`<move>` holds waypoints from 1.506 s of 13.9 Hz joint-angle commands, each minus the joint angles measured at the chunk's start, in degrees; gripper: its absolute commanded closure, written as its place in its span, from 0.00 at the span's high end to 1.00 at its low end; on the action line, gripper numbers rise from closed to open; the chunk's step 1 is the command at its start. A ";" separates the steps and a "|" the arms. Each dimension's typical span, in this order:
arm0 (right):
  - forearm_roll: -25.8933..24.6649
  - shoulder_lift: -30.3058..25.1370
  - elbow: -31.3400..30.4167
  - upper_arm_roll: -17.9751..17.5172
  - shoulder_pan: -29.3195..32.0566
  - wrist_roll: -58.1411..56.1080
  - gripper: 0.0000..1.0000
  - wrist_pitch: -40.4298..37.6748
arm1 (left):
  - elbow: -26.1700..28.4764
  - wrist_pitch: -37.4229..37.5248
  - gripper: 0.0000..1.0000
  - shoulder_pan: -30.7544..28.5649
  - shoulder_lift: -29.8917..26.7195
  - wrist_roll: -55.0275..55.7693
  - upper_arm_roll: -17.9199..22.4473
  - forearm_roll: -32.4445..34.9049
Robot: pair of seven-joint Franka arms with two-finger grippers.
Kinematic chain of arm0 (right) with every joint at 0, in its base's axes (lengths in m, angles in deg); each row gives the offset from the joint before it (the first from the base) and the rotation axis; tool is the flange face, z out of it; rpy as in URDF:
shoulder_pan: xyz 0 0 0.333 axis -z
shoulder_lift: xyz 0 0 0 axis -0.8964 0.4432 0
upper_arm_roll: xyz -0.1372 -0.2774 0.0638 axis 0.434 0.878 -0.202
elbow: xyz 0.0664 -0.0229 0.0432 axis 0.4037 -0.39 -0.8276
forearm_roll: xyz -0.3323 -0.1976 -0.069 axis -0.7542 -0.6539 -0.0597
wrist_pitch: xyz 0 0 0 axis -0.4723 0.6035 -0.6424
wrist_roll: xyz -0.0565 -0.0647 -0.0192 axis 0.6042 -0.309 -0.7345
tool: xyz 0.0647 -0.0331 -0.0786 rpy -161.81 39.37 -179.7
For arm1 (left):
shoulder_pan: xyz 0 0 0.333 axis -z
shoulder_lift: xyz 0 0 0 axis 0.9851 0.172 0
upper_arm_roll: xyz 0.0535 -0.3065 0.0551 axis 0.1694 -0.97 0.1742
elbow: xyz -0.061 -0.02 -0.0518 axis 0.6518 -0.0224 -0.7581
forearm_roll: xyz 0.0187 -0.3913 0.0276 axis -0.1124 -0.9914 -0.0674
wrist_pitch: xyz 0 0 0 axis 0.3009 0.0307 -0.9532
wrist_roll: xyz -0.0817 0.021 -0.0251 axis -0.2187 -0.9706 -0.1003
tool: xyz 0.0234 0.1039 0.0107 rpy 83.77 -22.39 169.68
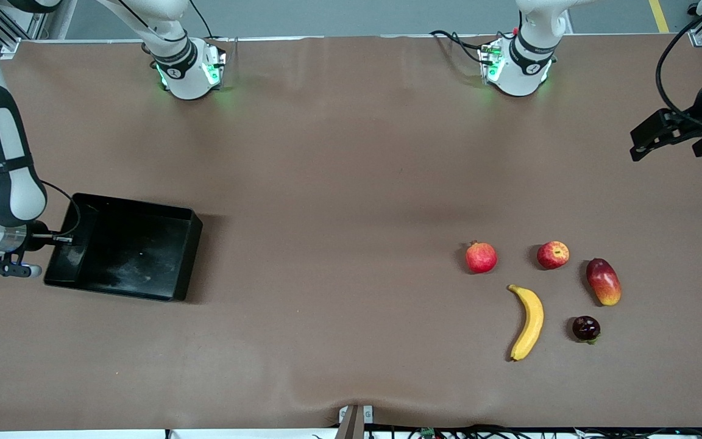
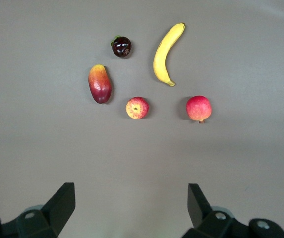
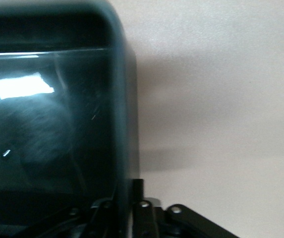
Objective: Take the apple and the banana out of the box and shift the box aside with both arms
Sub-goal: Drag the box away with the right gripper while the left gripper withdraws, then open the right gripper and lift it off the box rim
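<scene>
The box (image 1: 138, 247), a shallow glossy black tray, lies toward the right arm's end of the table. My right gripper (image 1: 61, 239) is low at its end wall, with one finger on each side of the wall, shut on the box (image 3: 57, 124). The outer finger (image 3: 138, 191) shows against the wall; the inner one is hidden. The yellow banana (image 1: 529, 323) and the small red apple (image 1: 553, 254) lie toward the left arm's end. My left gripper (image 1: 637, 145) hangs open and holds nothing, high over that end. Its wrist view looks down on the banana (image 2: 165, 52) and apple (image 2: 137, 107).
A red pomegranate (image 1: 481, 256) lies beside the apple, toward the middle of the table. A red-and-yellow mango (image 1: 604, 281) and a small dark round fruit (image 1: 585, 328) lie toward the left arm's end. The arm bases (image 1: 189, 70) stand along the table's back edge.
</scene>
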 commanded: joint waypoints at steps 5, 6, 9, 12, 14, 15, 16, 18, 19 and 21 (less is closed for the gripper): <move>-3.18 -1.85 4.36 -1.11 -2.85 0.74 1.00 -1.78 | 5.65 0.42 1.00 7.72 -4.71 -1.86 8.21 -1.45; -3.09 -2.72 5.42 -1.11 -3.73 0.38 1.00 -3.53 | 6.35 0.34 1.00 9.23 -5.24 -1.86 10.06 -1.72; -3.00 -7.20 9.37 -1.28 -7.15 0.82 1.00 -10.12 | 7.58 0.25 1.00 14.93 -6.03 -1.86 15.95 -1.81; -2.74 -12.99 10.01 -1.28 -10.23 1.17 1.00 -13.74 | 8.11 0.16 1.00 17.76 -6.64 -1.86 18.34 -1.81; -2.56 -16.25 9.91 -1.28 -11.12 2.83 1.00 -17.42 | 10.04 -0.45 1.00 19.34 -7.87 -1.86 20.35 -1.89; -2.48 -17.83 9.91 -1.28 -11.81 3.89 1.00 -18.92 | 11.61 -1.94 1.00 19.35 -8.92 -1.86 20.36 -2.16; -2.39 -19.50 9.91 -1.28 -12.69 4.77 1.00 -20.24 | 13.72 -3.95 1.00 19.18 -10.24 -1.86 20.36 -2.42; -2.30 -22.23 9.91 -1.28 -15.14 7.92 1.00 -22.70 | 14.27 -5.11 1.00 19.18 -10.26 -1.42 20.10 -2.42; -2.30 -23.55 9.91 -1.20 -16.99 11.68 1.00 -24.80 | 14.09 -5.20 1.00 19.09 -10.08 -1.42 20.10 -2.42; -2.30 -26.27 9.91 -1.37 -18.67 16.80 1.00 -29.10 | 13.31 -5.20 1.00 19.00 -9.29 -1.42 20.10 -2.42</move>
